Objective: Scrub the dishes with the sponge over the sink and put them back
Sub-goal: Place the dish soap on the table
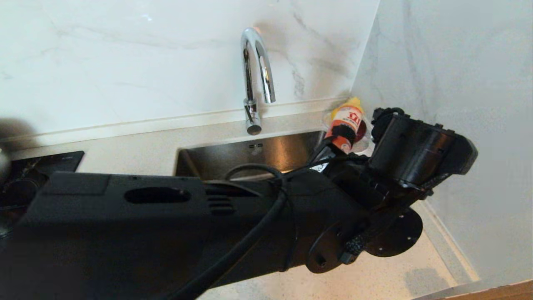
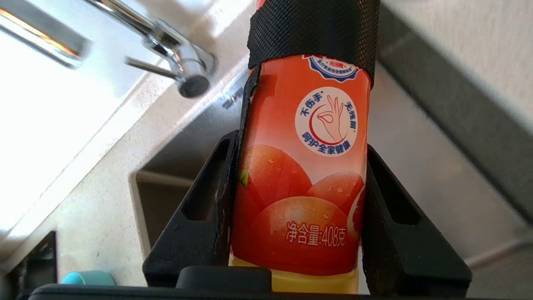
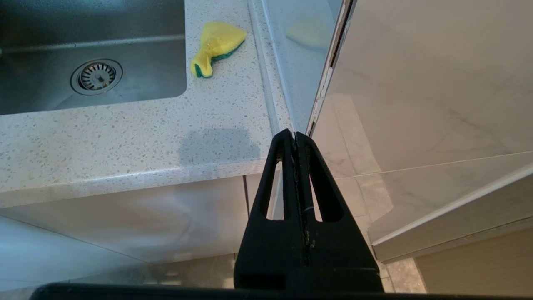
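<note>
1. jaws of the left gripper (image 2: 300,233) are clamped on an orange detergent bottle (image 2: 300,175), near the sink (image 1: 250,156) back corner.
2. right gripper (image 3: 296,137) jaws are together, parked above the level of the speckled counter (image 3: 125,133), out past its edge.
3. sponge (image 3: 216,48) lies on that counter beside the sink.

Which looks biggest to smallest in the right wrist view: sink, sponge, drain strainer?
1. sink, though cut off by the frame.
2. sponge.
3. drain strainer; close to the sponge in apparent size, so the order is unsure.
</note>
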Robot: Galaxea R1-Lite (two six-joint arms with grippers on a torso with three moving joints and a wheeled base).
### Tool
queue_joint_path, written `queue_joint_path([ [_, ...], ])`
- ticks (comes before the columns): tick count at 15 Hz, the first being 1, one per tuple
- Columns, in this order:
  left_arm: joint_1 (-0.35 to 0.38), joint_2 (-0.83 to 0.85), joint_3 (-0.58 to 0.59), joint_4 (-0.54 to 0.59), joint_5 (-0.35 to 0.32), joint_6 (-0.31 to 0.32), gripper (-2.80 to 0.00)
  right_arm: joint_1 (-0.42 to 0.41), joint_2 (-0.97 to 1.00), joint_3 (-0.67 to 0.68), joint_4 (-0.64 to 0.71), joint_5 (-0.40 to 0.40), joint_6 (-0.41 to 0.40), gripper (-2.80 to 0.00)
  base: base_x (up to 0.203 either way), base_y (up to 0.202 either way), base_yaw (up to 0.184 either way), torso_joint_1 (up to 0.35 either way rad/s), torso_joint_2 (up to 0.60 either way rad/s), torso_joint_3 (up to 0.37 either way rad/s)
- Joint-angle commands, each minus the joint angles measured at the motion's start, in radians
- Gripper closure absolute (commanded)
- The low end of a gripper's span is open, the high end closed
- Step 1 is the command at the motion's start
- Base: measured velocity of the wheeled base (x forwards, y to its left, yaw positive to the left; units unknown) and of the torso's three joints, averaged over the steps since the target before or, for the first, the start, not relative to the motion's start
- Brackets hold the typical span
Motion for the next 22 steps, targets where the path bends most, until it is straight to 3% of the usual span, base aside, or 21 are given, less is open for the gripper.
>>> queue_joint_path([
  [1,-0.001,-0.063,-0.002,-0.012,-0.001,0.002,0.0,0.0,0.002,0.0,0.0,0.0,0.0,0.0,0.0,0.0,0.0,0.0,0.0,0.0],
  [15,-0.021,-0.225,-0.004,-0.177,-0.098,0.008,0.0,0.0,0.002,0.0,0.0,0.0,0.0,0.0,0.0,0.0,0.0,0.0,0.0,0.0],
  [22,-0.018,-0.326,-0.004,-0.207,-0.1,0.009,0.0,0.0,0.002,0.0,0.0,0.0,0.0,0.0,0.0,0.0,0.0,0.0,0.0,0.0],
])
